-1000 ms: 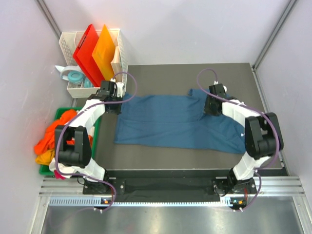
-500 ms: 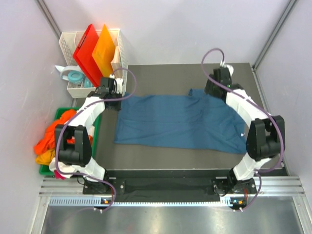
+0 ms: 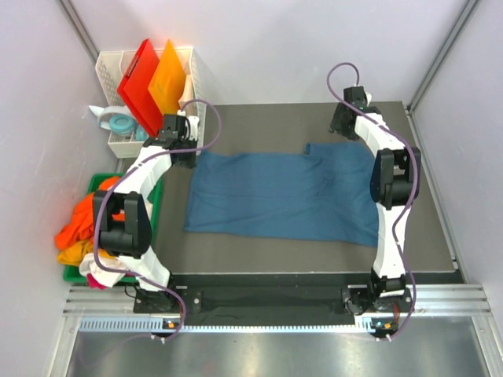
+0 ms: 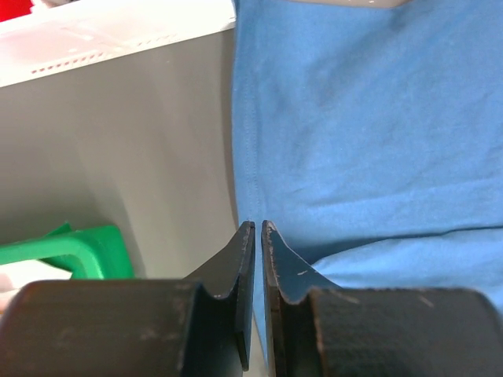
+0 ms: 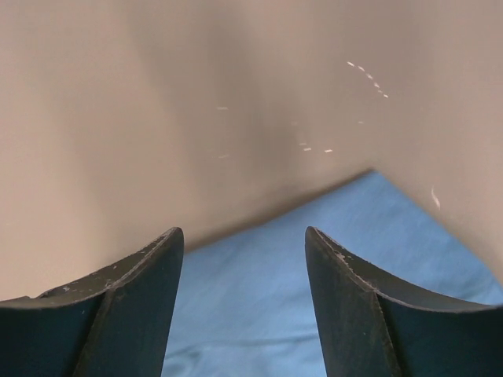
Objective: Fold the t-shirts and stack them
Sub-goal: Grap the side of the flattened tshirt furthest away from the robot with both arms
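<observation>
since a second ago the right gripper [image 5: 244,232] has lifted off the shirt's far right part and reached out toward the far right corner of the bench [image 3: 259,122], its arm now stretched nearly straight. the left gripper [image 4: 258,228] has slid a little toward the far left corner.

the right gripper's fingers are spread wide with nothing between them. below them is bare bench, and a corner of the teal-blue t-shirt [image 3: 283,196] shows just nearer.

the left gripper's fingers are pressed almost together, leaving only a hairline gap. the shirt's hem runs right up to the tips, and i cannot tell whether any cloth is caught there.

the t-shirt lies spread flat across the middle of the bench, long side running left to right, with one sleeve poking out at its far right.

off the left edge, a green bin [image 3: 154,210] holds a heap of orange and yellow t-shirts [image 3: 78,224]. beyond the far left corner, a white basket [image 3: 118,146] holds a red board [image 3: 137,82] and an orange board [image 3: 167,82] on edge.
</observation>
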{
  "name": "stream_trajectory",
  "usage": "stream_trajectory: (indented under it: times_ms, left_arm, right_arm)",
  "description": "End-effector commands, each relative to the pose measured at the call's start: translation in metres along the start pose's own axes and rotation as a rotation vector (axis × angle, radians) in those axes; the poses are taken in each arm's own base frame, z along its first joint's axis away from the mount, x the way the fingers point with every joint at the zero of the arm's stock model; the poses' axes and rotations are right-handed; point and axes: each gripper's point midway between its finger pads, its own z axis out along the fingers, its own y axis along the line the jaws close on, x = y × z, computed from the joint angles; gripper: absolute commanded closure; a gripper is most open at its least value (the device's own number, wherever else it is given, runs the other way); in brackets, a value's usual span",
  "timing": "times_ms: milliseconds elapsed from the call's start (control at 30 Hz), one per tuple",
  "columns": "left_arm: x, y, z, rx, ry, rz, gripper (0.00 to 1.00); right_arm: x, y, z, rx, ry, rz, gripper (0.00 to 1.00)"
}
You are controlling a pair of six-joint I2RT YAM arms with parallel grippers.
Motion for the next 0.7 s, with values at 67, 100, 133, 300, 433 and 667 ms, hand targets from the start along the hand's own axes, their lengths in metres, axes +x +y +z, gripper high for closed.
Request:
stream_trajectory:
  times_ms: [67, 100, 133, 300, 433, 667]
  left_arm:
    - [-0.003, 0.012, -0.004, -0.057, -0.012, -0.003, 0.87]
    - [-0.003, 0.012, -0.002, -0.055, -0.009, -0.008, 0.87]
    - [-0.003, 0.011, 0.0, -0.055, -0.006, -0.016, 0.87]
    - [-0.004, 0.011, 0.006, -0.052, 0.013, -0.025, 0.88]
    - [-0.002, 0.011, 0.008, -0.048, 0.022, -0.023, 0.88]
    - [0.007, 0.009, 0.01, -0.041, 0.034, -0.02, 0.88]
  right_arm:
    - [-0.014, 0.012, 0.004, -0.06, 0.011, 0.0, 0.37]
    - [-0.013, 0.012, 0.006, -0.059, 0.017, -0.004, 0.37]
    - [-0.008, 0.011, 0.01, -0.057, 0.029, -0.005, 0.37]
    - [0.009, 0.007, 0.017, -0.053, 0.066, -0.002, 0.4]
    - [0.018, 0.006, 0.019, -0.059, 0.088, -0.002, 0.44]
    - [0.038, 0.003, 0.028, -0.056, 0.138, 0.001, 0.45]
